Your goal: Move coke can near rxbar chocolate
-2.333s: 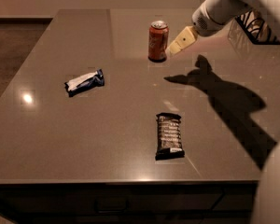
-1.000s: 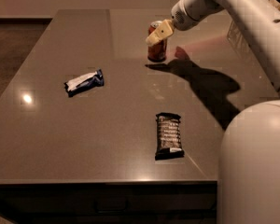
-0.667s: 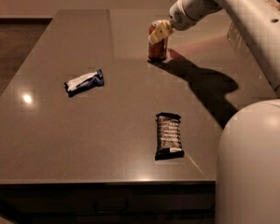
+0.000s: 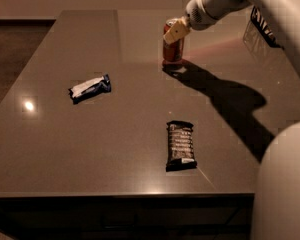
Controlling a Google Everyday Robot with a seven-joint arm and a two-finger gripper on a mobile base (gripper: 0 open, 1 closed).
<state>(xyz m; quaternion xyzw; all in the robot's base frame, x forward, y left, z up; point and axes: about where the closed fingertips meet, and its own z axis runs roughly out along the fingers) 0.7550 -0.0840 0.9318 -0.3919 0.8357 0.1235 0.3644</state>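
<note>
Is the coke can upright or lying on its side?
Upright: the coke can stands on its base on the table, with the pincer at its upper part.

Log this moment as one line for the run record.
coke can: upright on table, far side | gripper: at the can's upper part | rxbar chocolate: flat near front edge, apart from can | move: not yet done

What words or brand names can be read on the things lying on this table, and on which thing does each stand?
No text here can be read letter for letter.
coke can: any print on its side is too blurred to read; the gripper is at its upper part and covers some of it.
rxbar chocolate: rows of white text, too small to read.
blue-and-white wrapper: no legible print.
</note>
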